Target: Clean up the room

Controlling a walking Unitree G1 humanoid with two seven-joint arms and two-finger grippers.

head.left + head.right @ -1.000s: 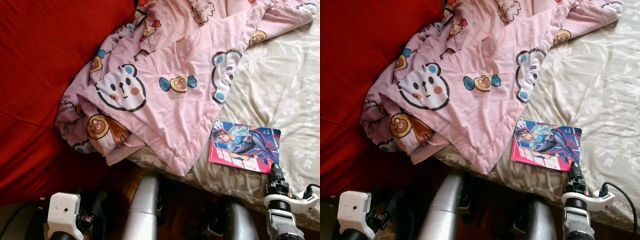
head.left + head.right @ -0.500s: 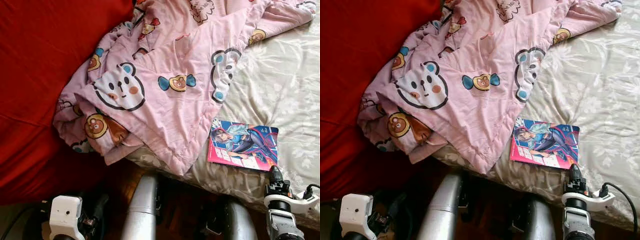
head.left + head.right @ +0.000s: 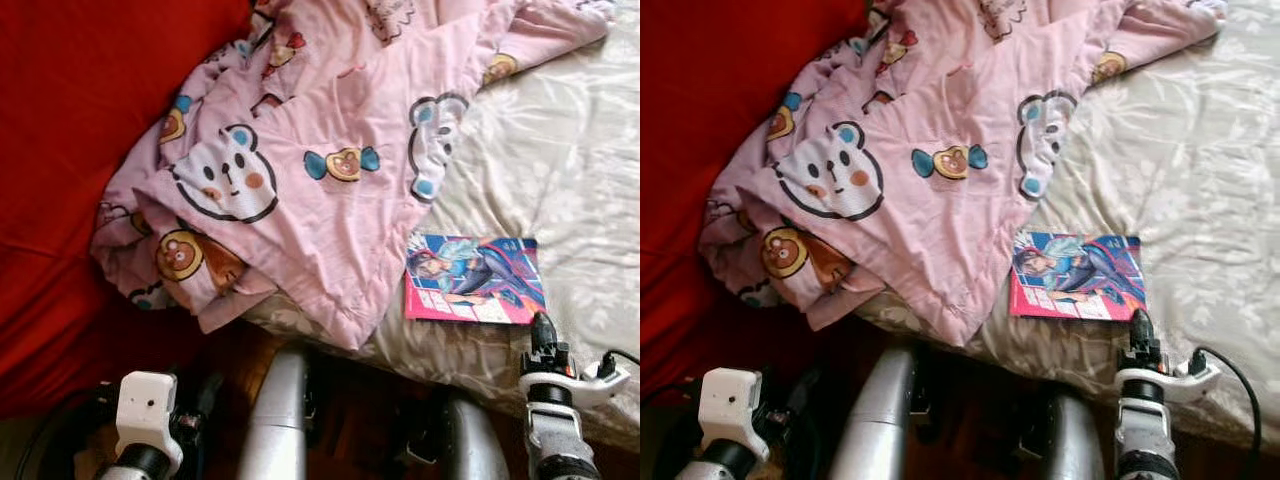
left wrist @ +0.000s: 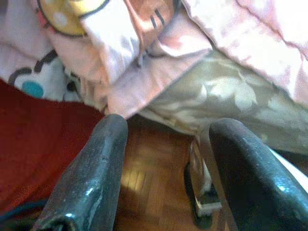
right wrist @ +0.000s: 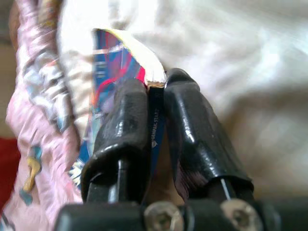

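With the right gripper (image 5: 154,103) now pinching the near edge of the comic book (image 3: 473,279), which lies on the bed (image 3: 570,160) at 5 o'clock from the pink blanket (image 3: 330,170), lifting can follow; left gripper (image 4: 163,159) spread, idle.

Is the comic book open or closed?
Closed. The comic book lies flat on the bed, cover up, its edge pinched by the right pincer.

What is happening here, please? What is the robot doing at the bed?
The robot stands at the edge of a bed. Its right gripper is shut on the near edge of a colourful magazine, which lies flat on the bedsheet beside a crumpled pink blanket. The left gripper is open and hangs low by the bed's side, above the wooden floor.
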